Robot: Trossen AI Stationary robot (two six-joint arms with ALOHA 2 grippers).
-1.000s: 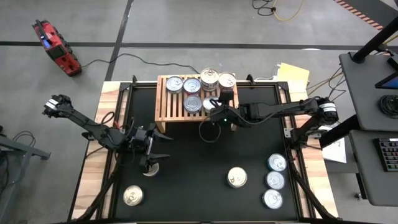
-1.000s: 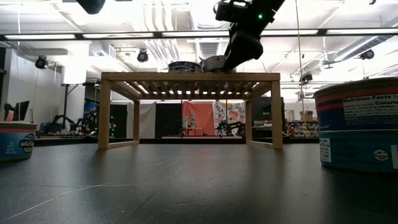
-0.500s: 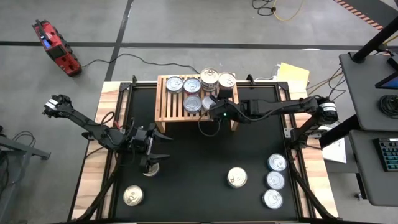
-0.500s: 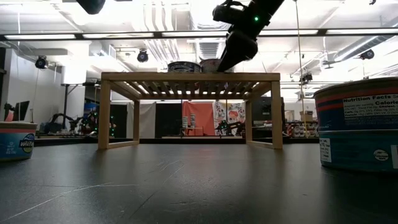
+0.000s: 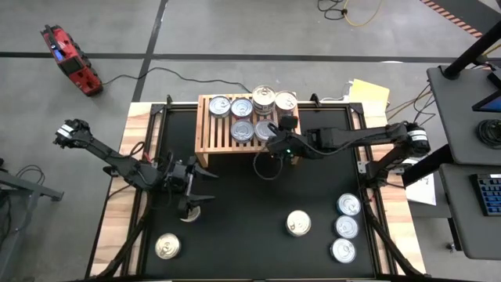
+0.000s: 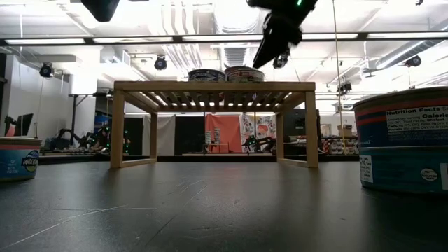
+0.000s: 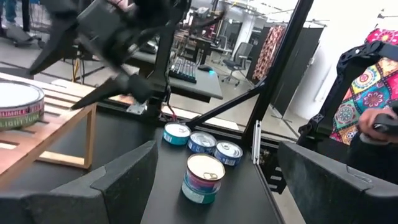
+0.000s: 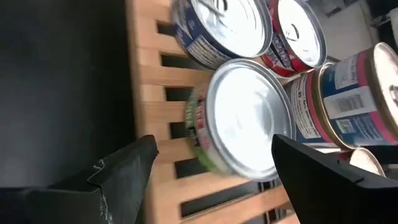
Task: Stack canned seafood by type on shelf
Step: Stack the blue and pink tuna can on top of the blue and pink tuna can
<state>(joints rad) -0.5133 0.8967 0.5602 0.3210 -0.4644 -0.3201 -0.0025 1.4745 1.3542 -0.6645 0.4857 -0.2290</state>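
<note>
Six can lids show on the shelf (image 5: 213,133), the green-labelled can (image 8: 239,127) just below the spread, empty right pincer (image 5: 272,139), which could knock it off if it swings low; left pincer (image 5: 202,185) waits spread.

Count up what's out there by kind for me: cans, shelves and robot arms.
Cans: 12 lids seen from above
Shelf: 1
Robot arms: 2
Total: 15
</note>
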